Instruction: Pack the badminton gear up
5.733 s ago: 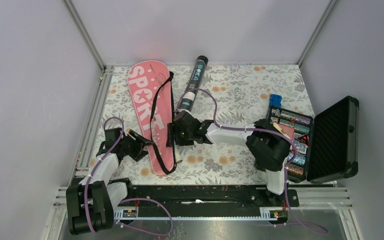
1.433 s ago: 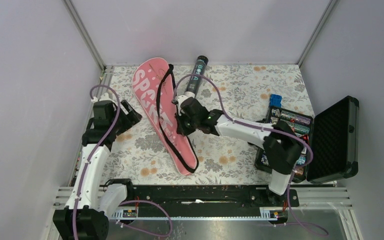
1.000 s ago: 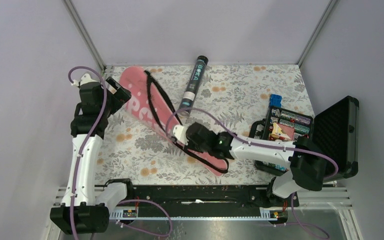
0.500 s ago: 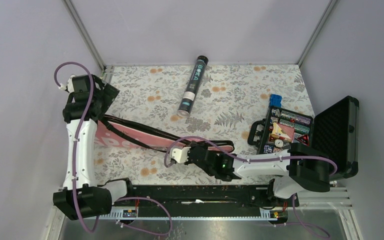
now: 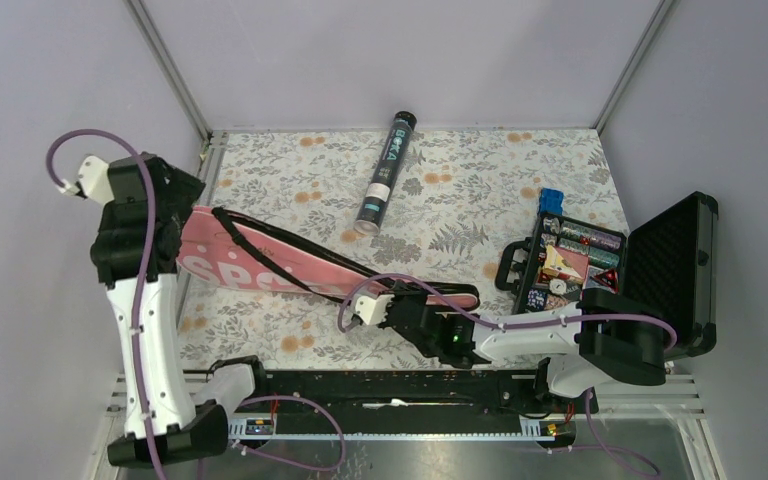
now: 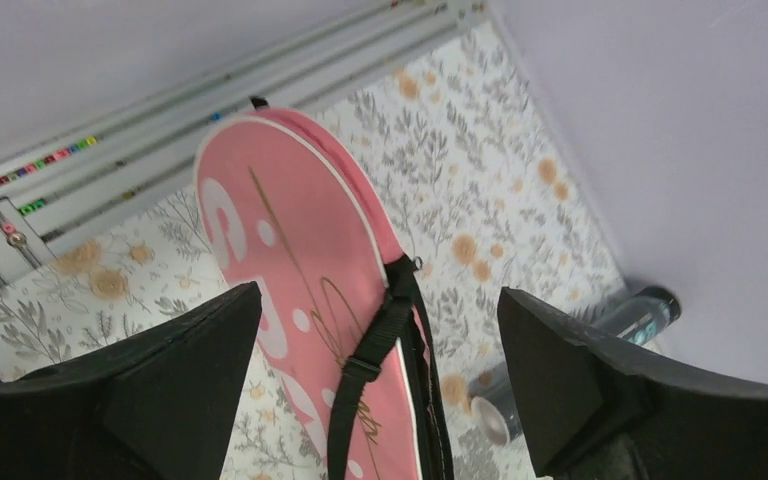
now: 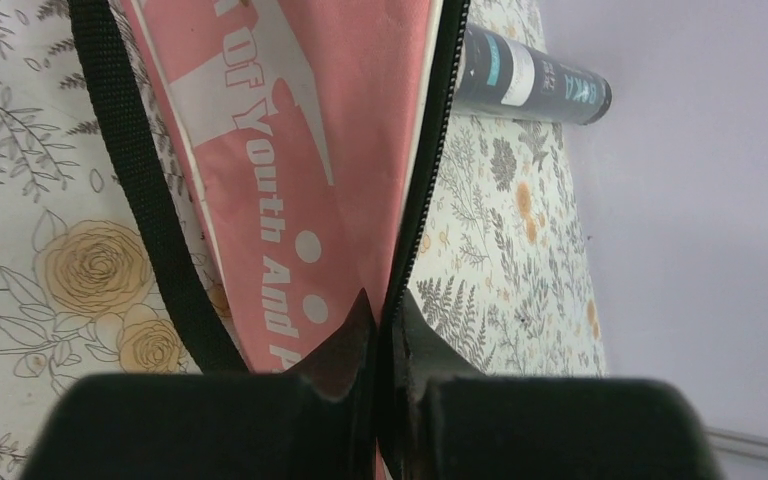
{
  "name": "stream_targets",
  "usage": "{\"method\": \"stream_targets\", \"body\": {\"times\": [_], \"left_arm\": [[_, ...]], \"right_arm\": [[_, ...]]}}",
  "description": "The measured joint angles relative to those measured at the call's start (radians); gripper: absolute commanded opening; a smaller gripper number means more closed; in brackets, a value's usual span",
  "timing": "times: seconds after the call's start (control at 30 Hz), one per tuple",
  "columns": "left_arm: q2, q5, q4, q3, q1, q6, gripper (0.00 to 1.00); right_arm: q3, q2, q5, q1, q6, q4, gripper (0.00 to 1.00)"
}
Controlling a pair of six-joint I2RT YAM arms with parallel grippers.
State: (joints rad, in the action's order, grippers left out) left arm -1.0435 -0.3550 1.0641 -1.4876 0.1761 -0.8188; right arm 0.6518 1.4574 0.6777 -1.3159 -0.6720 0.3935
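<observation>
The long pink "SPORT" bag (image 5: 260, 265) lies crosswise on the flowered table, its wide end at the left and its black strap (image 5: 290, 275) trailing along it. My right gripper (image 5: 384, 306) is low at the bag's narrow end. In the right wrist view this gripper (image 7: 385, 300) is shut on the black zipper edge of the bag (image 7: 340, 110). My left gripper (image 5: 185, 195) hangs high over the wide end, open and holding nothing. In the left wrist view the left gripper (image 6: 378, 300) frames the bag (image 6: 290, 230) far below. The black tube with teal print (image 5: 385, 172) lies at the back, apart from both grippers.
An open black case (image 5: 660, 280) of patterned rolls stands at the right edge, with a small blue toy (image 5: 552, 200) behind it. Grey walls close in the table on three sides. A black rail (image 5: 410, 385) runs along the near edge.
The bag has swung from lying lengthwise at the back left to crosswise nearer the front, its narrow end drawn along by my right gripper. My left arm has risen and moved left.
</observation>
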Motion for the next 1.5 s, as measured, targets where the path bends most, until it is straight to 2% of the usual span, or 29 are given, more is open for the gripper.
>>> {"method": "stream_targets", "body": {"times": [0.2, 0.5, 0.77, 0.9, 1.1, 1.17, 1.3, 1.5], "left_arm": [[0.042, -0.020, 0.010, -0.007, 0.038, 0.017, 0.94], [-0.098, 0.129, -0.021, 0.058, 0.139, 0.024, 0.92], [-0.169, 0.273, -0.101, 0.070, 0.169, 0.027, 0.84], [-0.176, 0.303, -0.122, 0.127, 0.171, 0.029, 0.78], [-0.208, 0.331, -0.142, 0.167, 0.183, 0.034, 0.74], [-0.217, 0.350, -0.157, 0.167, 0.186, 0.034, 0.65], [-0.220, 0.405, -0.194, 0.173, 0.191, 0.032, 0.38], [-0.180, 0.448, -0.255, 0.217, 0.193, 0.041, 0.04]], "right_arm": [[-0.048, 0.000, 0.053, 0.000, -0.004, 0.080, 0.00], [-0.097, -0.040, 0.100, 0.000, -0.016, 0.130, 0.00], [-0.118, -0.058, 0.123, -0.001, -0.031, 0.156, 0.00], [-0.123, -0.058, 0.127, -0.001, -0.031, 0.168, 0.00], [-0.140, -0.060, 0.124, -0.004, -0.031, 0.190, 0.00], [-0.147, -0.066, 0.122, -0.005, -0.031, 0.195, 0.00], [-0.151, -0.085, 0.121, -0.005, -0.024, 0.186, 0.00], [-0.151, -0.110, 0.113, -0.014, 0.015, 0.161, 0.00]]}}
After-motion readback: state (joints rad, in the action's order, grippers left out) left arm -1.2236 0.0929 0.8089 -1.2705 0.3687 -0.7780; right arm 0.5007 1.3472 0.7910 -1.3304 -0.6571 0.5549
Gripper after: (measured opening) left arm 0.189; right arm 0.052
